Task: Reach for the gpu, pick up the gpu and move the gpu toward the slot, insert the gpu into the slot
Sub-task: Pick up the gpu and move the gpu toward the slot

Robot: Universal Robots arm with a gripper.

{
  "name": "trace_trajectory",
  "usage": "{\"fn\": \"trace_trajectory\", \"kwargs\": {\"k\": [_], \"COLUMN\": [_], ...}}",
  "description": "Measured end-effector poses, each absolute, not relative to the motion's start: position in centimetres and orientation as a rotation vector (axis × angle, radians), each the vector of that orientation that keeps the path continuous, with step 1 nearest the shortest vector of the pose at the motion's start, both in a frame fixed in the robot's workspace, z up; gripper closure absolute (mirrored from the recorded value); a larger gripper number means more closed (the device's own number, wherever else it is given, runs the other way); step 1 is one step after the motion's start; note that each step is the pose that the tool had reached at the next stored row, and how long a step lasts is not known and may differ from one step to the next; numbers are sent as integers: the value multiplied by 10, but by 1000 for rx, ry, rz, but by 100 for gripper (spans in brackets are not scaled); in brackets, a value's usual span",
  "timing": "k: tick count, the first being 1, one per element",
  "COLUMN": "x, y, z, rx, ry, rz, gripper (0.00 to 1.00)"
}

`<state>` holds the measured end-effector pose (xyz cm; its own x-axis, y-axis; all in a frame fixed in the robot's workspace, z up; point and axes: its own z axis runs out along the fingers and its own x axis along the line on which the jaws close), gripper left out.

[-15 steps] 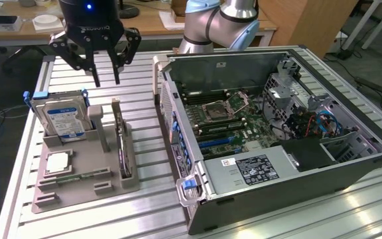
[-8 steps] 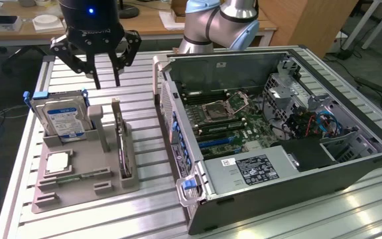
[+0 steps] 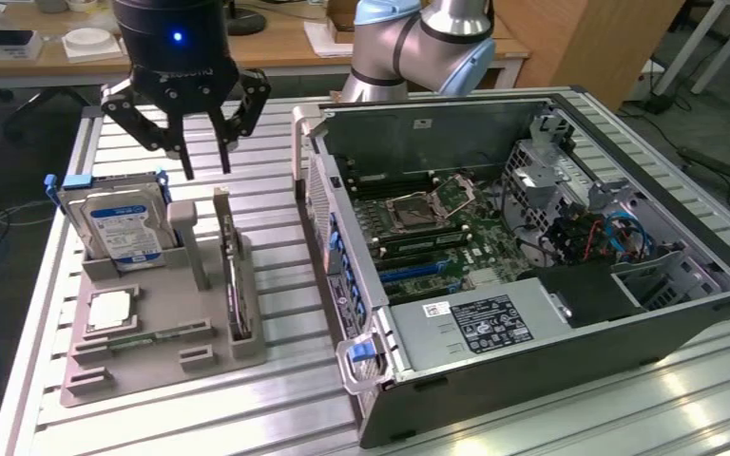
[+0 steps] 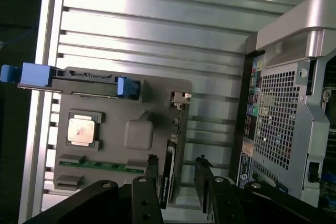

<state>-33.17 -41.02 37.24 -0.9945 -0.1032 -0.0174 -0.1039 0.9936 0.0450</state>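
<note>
Slatted metal table [image 3: 669, 408] w/ parts tray [image 3: 149, 366]: we see gripper [image 3: 205, 171] wide, empty, above gpu [image 3: 232, 285], which sits at 8 o'clock in exterior view. We'd centre jaws astride card's top edge.

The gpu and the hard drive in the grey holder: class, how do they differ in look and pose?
The gpu is a thin dark card; the hard drive is a thicker silver block with a blue-and-white label. The hard drive sits in a bracket with blue tabs; the gpu has none. Both stand on edge in the grey holder.
</note>
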Motion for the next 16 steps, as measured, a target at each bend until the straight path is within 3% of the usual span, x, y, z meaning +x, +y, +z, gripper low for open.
{"fn": "trace_trajectory", "kwargs": {"k": [16], "x": [-332], "y": [-411], "z": [357], "rx": [-163], "ry": [3139], "rz": [70], "gripper": [59]}}
